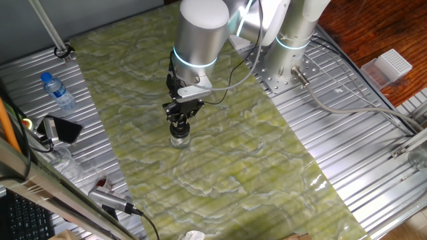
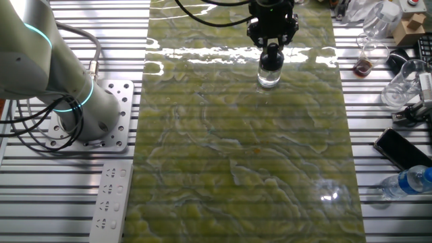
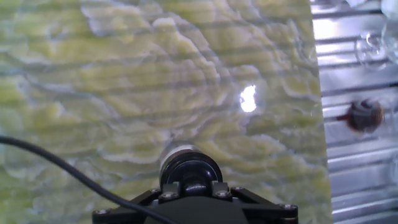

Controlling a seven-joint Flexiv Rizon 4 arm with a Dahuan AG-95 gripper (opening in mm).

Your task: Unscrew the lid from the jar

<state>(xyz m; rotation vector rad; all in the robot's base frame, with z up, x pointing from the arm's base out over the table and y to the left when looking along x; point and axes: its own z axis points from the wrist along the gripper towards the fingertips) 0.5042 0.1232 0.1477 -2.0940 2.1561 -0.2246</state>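
Note:
The small clear glass jar [image 1: 179,139] stands upright on the green marbled mat [image 1: 227,167], and in the other fixed view the jar [image 2: 269,73] is well in from the mat's far edge. Its black lid [image 3: 189,165] sits on top, partly covered by the hand. My gripper [image 1: 180,124] comes straight down from above, and its two fingers [image 3: 170,188] press against opposite sides of the lid. In the other fixed view the gripper [image 2: 271,48] hides only the top of the lid [image 2: 271,57]. The gripper is shut on the lid.
A water bottle with a blue cap [image 1: 57,91] and a black phone [image 1: 63,129] lie on the metal slats left of the mat. Glassware [image 2: 399,86] and a small glass with red residue [image 2: 364,65] stand beside the mat. The robot base [image 2: 94,111] and a power strip [image 2: 111,199] sit opposite.

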